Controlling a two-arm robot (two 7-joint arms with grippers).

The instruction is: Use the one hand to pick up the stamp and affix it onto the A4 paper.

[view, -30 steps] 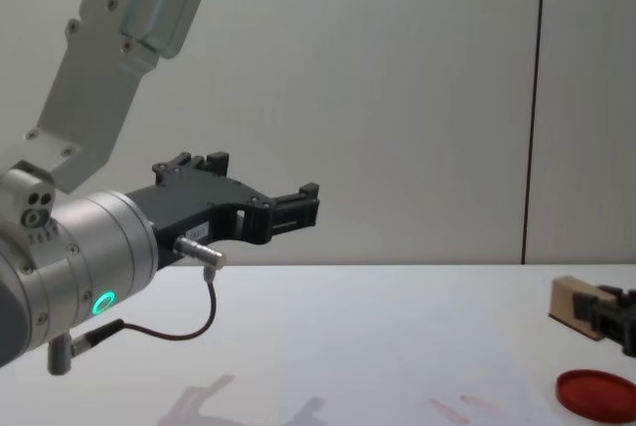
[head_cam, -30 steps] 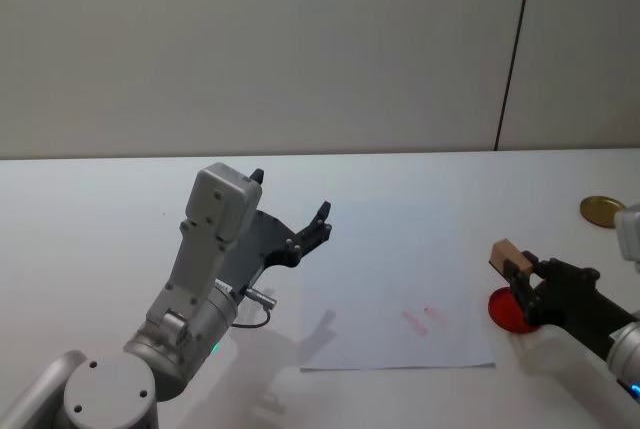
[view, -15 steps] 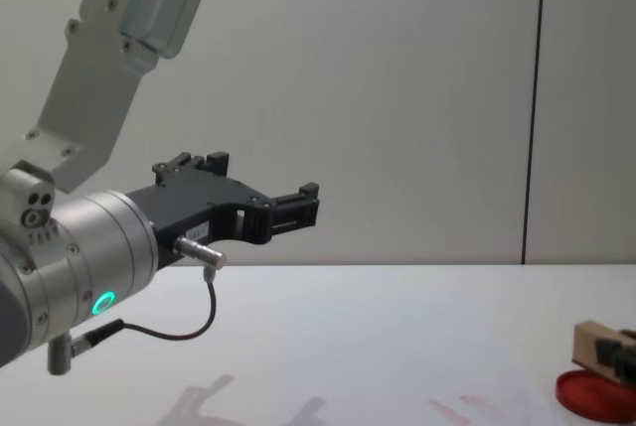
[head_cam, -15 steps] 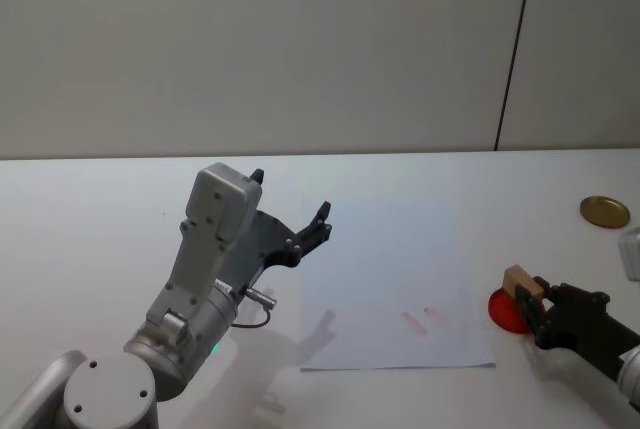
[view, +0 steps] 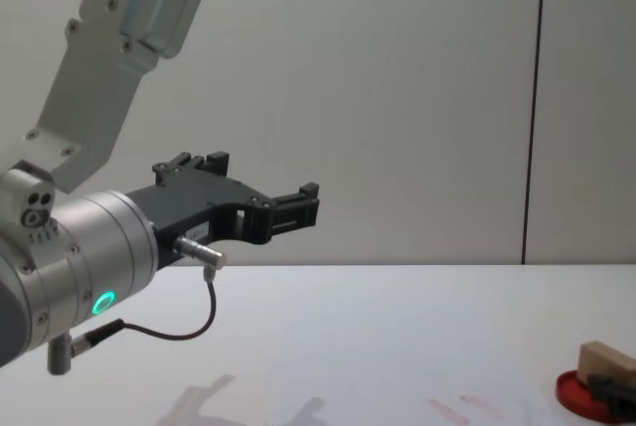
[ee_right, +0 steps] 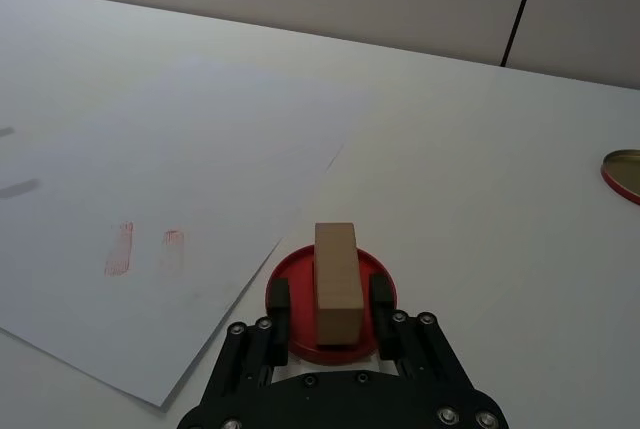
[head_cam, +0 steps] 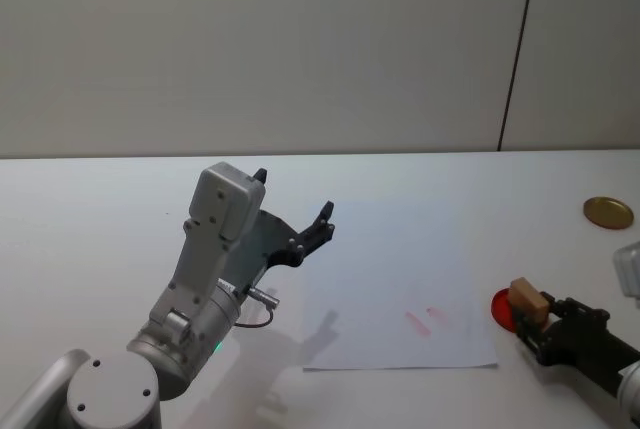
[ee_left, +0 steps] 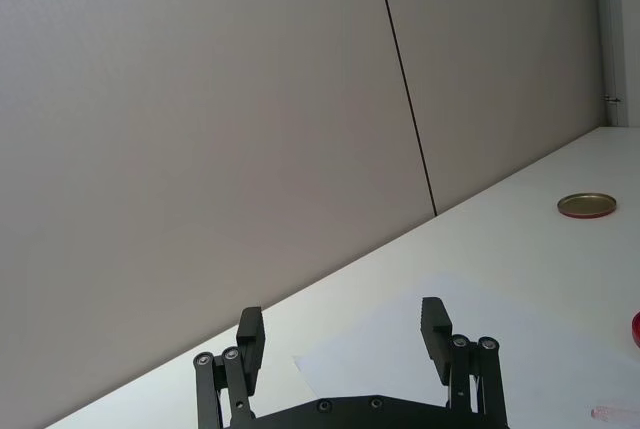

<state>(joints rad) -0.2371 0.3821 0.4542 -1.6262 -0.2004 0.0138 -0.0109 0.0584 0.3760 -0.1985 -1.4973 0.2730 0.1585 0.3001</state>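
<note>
stamp [ee_right: 337, 280] between right hand's opened fingers, now lower, on red ink pad [ee_right: 300, 301]

The right gripper [head_cam: 530, 321] is drawing back toward the robot and sinking lower than a second ago, carrying the stamp [head_cam: 525, 298] down until it sits over the red ink pad [head_cam: 503, 308].

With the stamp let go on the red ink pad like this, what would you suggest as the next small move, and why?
Probably finish opening the right gripper, then back it away, leaving the stamp on the pad. The right gripper is opening around the stamp, which sits over the red ink pad, so inking looks done. The left gripper hangs open, idle.
</note>
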